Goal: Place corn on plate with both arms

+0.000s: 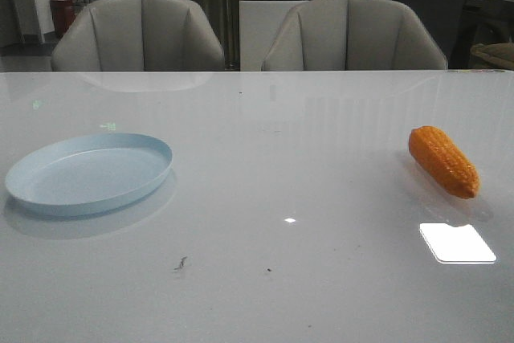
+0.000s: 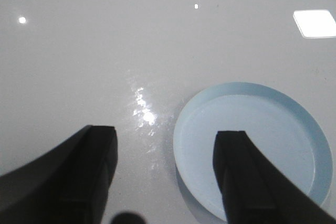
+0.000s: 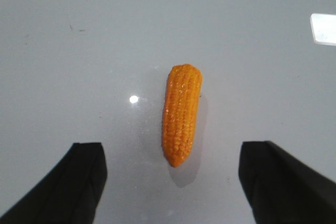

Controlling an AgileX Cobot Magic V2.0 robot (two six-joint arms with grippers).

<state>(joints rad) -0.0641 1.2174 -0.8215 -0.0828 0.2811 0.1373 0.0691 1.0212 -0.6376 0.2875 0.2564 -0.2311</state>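
The right gripper [image 3: 170, 182] is spread wide above the worktop [image 1: 281, 158], grasping nothing; the corn [image 3: 181, 114] lies between its fingers, untouched. The left gripper [image 2: 165, 177] is likewise released, one finger [image 2: 247, 177] over the plate [image 2: 273, 124]. Corn and plate rest well apart.

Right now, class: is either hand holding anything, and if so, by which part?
Nothing is held. Both hands are open: the corn lies on the table between the right hand's fingers, untouched; the left hand hovers by the plate.
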